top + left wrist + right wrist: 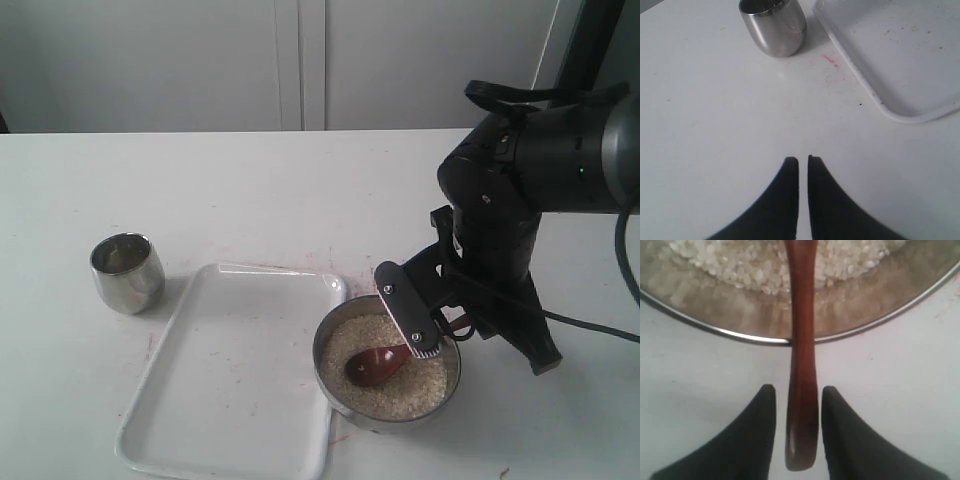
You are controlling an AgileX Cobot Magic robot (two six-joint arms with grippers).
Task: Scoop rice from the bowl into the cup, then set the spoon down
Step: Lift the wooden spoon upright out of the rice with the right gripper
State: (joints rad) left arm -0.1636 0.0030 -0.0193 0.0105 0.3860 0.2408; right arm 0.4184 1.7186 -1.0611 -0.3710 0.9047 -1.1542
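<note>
The wide steel bowl (322,350) stands at the front right, filled with rice (400,390). The wooden spoon (375,365) lies with its oval end on the rice, its handle running out over the rim. My right gripper (445,335) straddles that handle. In the right wrist view the handle (802,340) passes over the bowl's rim (715,330) and sits between the fingers of the open right gripper (798,388), with a gap on each side. The small steel cup (127,272) stands far left. In the left wrist view my left gripper (803,159) is shut and empty, short of the cup (775,27).
A white rectangular tray (235,380) lies between cup and bowl, its corner touching the bowl's side; the tray (900,60) also shows in the left wrist view. Faint red marks stain the white table near the tray's edge. The right arm's cable trails to the right.
</note>
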